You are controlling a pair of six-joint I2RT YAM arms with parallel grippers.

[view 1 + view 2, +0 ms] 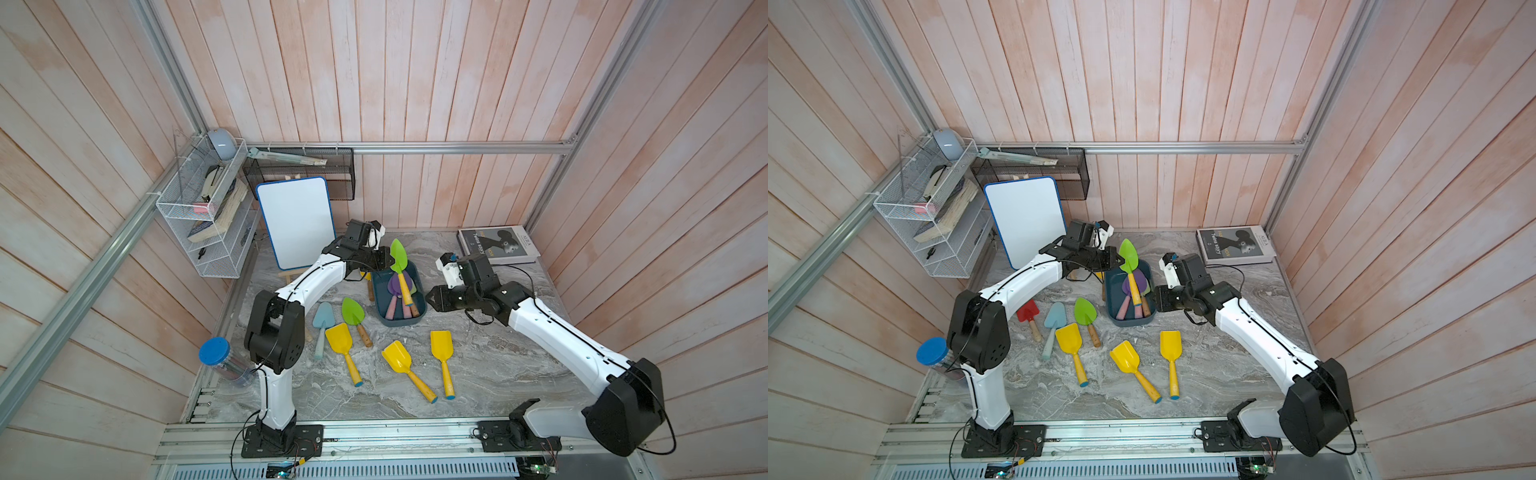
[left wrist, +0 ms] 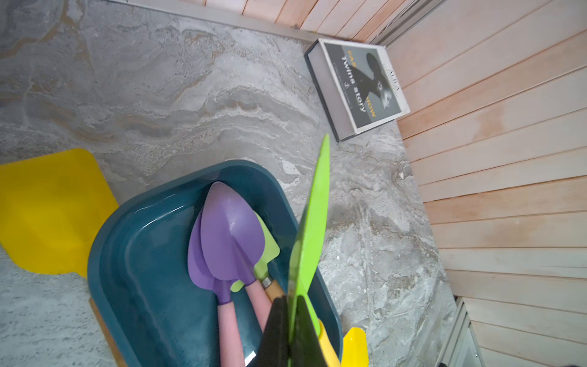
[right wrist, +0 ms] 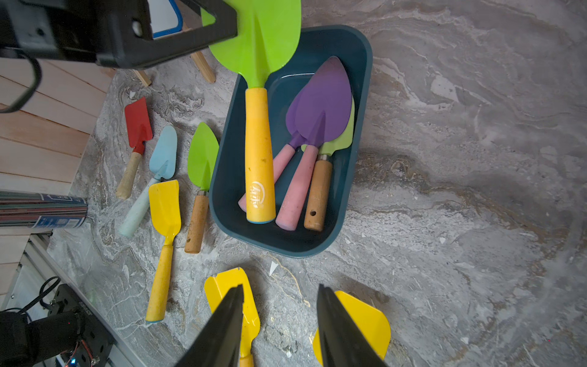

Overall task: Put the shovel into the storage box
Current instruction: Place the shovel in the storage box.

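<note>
**A:** Shovel (image 1: 400,266) first: where is it?

**B:** The green-bladed, yellow-handled one hangs tilted over the storage box (image 3: 287,249). Its blade sticks out past the rim at 12 o'clock (calling the back wall 12, as a top view shows it). The handle slopes down inside toward 6. I cannot tell whether its butt touches anything beneath.

**A:** Who has it?

**B:** The left gripper (image 1: 387,262), reaching in from about 10 o'clock with its jaws clenched flat on the blade. The right gripper (image 3: 280,289) hovers just beside the box at 3 o'clock, jaws parted and grasping nothing.

**A:** So which step is this?

**B:** The placing, I'd say, and close to done for this shovel. Two purple shovels (image 3: 320,105) and a pale green shovel (image 3: 347,133) already lie in the box.

**A:** And the next move?

**B:** Bring the blade end down and draw it a little toward 6 so it doesn't perch on the rim. Then release and lift the jaws straight off without hooking the blade. The box looks barely longer than the shovel, so it needs lining up lengthwise. After that, the loose shovels (image 1: 340,338) on the bench (image 1: 498,357), from 6 to 8 o'clock of the box, probably come next.
</note>
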